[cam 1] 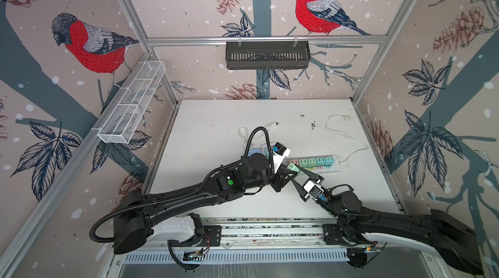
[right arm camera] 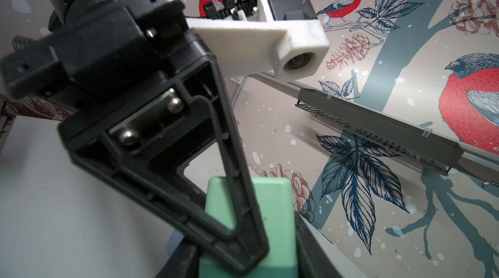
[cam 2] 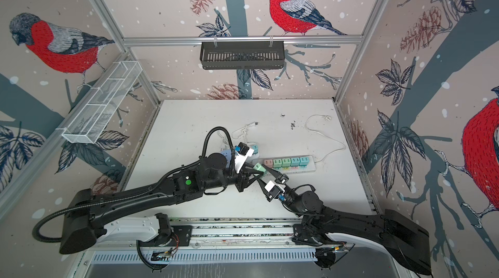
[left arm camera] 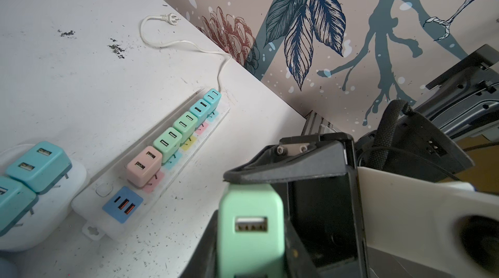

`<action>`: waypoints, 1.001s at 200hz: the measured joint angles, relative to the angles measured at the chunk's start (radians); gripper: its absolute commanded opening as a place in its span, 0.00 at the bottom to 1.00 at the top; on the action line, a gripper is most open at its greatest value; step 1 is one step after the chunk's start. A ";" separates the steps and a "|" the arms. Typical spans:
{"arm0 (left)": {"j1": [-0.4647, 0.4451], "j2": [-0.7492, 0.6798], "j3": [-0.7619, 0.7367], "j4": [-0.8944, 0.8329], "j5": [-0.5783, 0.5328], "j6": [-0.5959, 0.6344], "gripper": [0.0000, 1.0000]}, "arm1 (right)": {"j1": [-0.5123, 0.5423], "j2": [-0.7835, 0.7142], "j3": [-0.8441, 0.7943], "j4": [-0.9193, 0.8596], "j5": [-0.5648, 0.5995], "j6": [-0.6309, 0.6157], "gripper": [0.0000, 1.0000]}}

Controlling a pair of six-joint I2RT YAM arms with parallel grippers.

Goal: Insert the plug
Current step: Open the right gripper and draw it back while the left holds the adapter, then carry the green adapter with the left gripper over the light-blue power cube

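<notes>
**Left wrist cam: mint plug pinched from both sides**

Up close, the mint plug (left arm camera: 251,225) sits clamped in the left gripper (left arm camera: 251,238), its USB port facing the lens. The right wrist view has the same plug (right arm camera: 272,209) low in the right gripper (right arm camera: 248,252), with one of the left arm's fingers (right arm camera: 240,187) crossing in front. So both look clenched on it.

In both top views the two meet over the table (cam 1: 216,128), holding the plug (cam 1: 292,168) (cam 2: 259,167) just beside the USB end of the power strip (cam 1: 336,164).

Next out on the strip is a blue USB panel (left arm camera: 122,203), then a row of five seated plugs (left arm camera: 167,141): pink, two green, two teal. Beside that end, a white block (left arm camera: 79,176) carries more teal plugs (left arm camera: 37,166).

Farther back, the strip's white cord (left arm camera: 172,43) loops to its loose pronged end. Way back, a black basket (cam 1: 267,55) hangs on the rear rail.
</notes>
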 measured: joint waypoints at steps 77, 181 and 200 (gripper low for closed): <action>0.033 -0.068 -0.012 -0.018 -0.104 0.060 0.00 | -0.008 -0.018 0.000 0.029 0.091 0.037 1.00; 0.141 -0.183 -0.143 -0.017 -0.388 0.328 0.00 | -0.404 -0.113 0.000 -0.147 0.180 0.446 1.00; 0.141 -0.196 -0.190 0.003 -0.412 0.422 0.00 | -0.514 -0.115 0.000 -0.199 0.181 0.560 1.00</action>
